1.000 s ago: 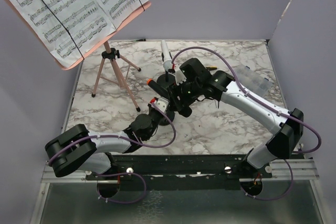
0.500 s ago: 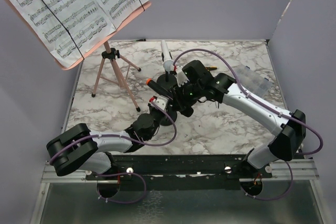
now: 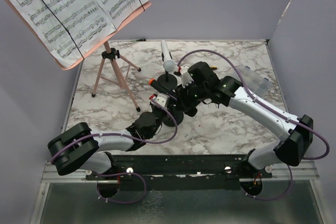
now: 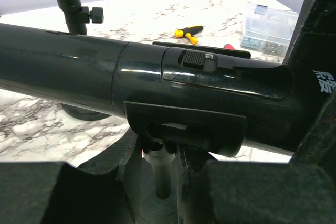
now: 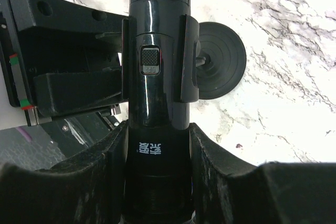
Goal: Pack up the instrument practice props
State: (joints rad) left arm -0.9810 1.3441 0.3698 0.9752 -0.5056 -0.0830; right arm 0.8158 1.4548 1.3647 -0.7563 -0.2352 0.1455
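The table (image 3: 226, 124) has a white marble-patterned top veined in grey and brown, evenly lit, with only soft shadows and a faint gloss. Plain lavender-grey walls close it in on three sides: the back wall (image 3: 220, 3) rises along the table's far edge, while the left wall (image 3: 26, 114) and right wall (image 3: 310, 51) stand along its side edges, the right one meeting the back wall at the table's far corner. Along the table's near edge runs a silver metal rail (image 3: 294, 170), and beyond that lies a dull grey-green panel (image 3: 184, 205).
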